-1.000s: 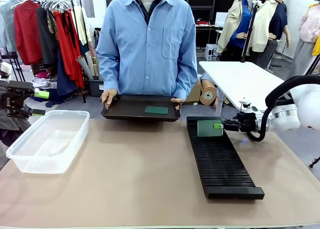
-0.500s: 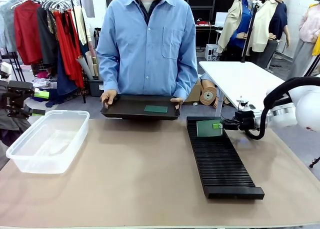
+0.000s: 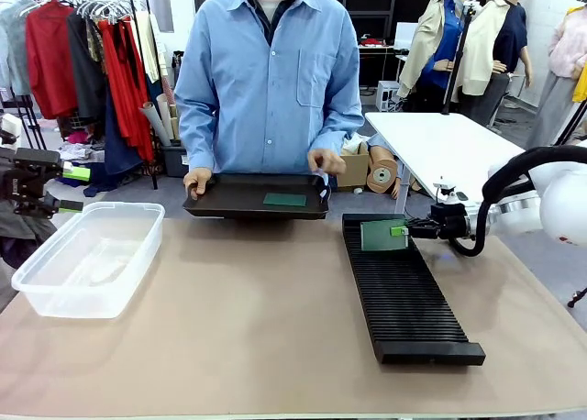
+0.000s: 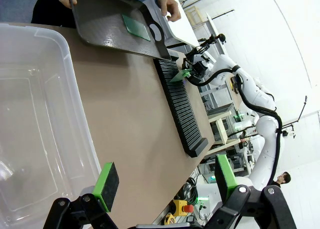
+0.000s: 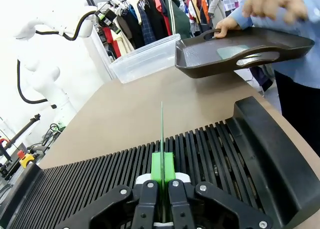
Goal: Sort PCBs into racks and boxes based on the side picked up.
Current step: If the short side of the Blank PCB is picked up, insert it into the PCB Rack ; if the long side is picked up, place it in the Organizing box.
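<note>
R arm comes in from the right, low over the table, forearm about level, wrist pointing left. R gripper (image 3: 402,229) is clamped tight on a PCB (image 3: 381,236), pads pinching its right edge. Board stands upright on its long edge w/ green face toward the near side, at the far end of the rack (image 3: 404,301). Wrist view has it edge-on, rising straight from between the fingers (image 5: 169,170) over the slots. Can't tell if its lower edge sits in a slot.

L arm is out past the table's left edge, beside the box (image 3: 87,259). L gripper (image 4: 165,181) has jaws spread wide w/ nothing between them, and the tub's near-left corner is below it.

Person at far side holds a black tray (image 3: 238,198) by its left end w/ one hand (image 3: 197,180). Other hand (image 3: 326,160) is above the right end, apart from it.

Counts: 2 PCBs, one gripped at the rack and a second PCB (image 3: 285,199) lying flat, green up, on the tray right of centre. 1 rack, near-to-far on the right. 1 clear box, far left. 1 tray. 2 grippers, 2 hands.
</note>
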`<state>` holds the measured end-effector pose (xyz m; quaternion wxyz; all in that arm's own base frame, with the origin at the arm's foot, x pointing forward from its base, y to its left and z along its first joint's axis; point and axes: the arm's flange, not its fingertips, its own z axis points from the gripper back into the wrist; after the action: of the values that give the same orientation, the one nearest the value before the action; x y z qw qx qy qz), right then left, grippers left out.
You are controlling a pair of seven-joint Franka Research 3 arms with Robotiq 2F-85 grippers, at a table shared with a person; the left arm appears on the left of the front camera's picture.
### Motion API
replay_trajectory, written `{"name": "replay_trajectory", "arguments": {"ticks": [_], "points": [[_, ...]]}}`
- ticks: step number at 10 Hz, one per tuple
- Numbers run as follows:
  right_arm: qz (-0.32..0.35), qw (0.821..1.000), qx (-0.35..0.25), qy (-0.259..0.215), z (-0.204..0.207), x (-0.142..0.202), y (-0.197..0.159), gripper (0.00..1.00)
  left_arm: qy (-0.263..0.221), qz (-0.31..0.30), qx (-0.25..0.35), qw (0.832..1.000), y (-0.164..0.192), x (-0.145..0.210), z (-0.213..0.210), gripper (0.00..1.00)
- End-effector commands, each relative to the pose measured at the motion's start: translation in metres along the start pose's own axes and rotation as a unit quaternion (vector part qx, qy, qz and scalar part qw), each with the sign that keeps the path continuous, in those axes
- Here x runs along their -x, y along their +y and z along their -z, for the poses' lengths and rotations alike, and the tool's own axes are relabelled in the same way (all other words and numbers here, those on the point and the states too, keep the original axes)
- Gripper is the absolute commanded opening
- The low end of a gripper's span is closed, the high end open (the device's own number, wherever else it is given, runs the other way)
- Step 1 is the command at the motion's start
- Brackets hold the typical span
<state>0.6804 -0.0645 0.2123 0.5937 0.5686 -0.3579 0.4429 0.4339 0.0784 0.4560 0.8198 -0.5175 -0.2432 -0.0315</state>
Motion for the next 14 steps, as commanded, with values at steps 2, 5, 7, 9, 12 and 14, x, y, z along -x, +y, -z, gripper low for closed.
{"name": "replay_trajectory", "arguments": {"ticks": [2, 5, 7, 9, 12, 14], "points": [[-0.011, 1.0, 0.023, 0.011, -0.005, 0.015, -0.015, 0.0, 0.0, 0.002, 0.003, 1.0, -0.002, 0.001, -0.001, 1.0], [-0.013, 0.999, 0.026, 0.015, -0.004, 0.017, -0.003, 0.0, 0.0, 0.002, 0.003, 1.0, -0.002, 0.001, -0.001, 1.0], [-0.009, 0.999, 0.031, 0.024, -0.002, 0.018, 0.0, 0.0, 0.0, 0.002, 0.003, 1.0, -0.002, 0.001, -0.001, 1.0], [-0.018, 0.998, 0.046, 0.035, 0.001, 0.015, 0.005, 0.0, 0.0, 0.002, 0.003, 1.0, -0.002, 0.001, -0.001, 1.0], [-0.034, 0.996, 0.071, 0.042, 0.006, 0.017, 0.017, 0.0, 0.0, 0.002, 0.003, 1.0, -0.002, 0.001, -0.001, 1.0], [-0.041, 0.995, 0.077, 0.037, 0.006, 0.019, 0.022, 0.0, 0.0, 0.002, 0.003, 1.0, -0.002, 0.001, -0.001, 1.0]]}}
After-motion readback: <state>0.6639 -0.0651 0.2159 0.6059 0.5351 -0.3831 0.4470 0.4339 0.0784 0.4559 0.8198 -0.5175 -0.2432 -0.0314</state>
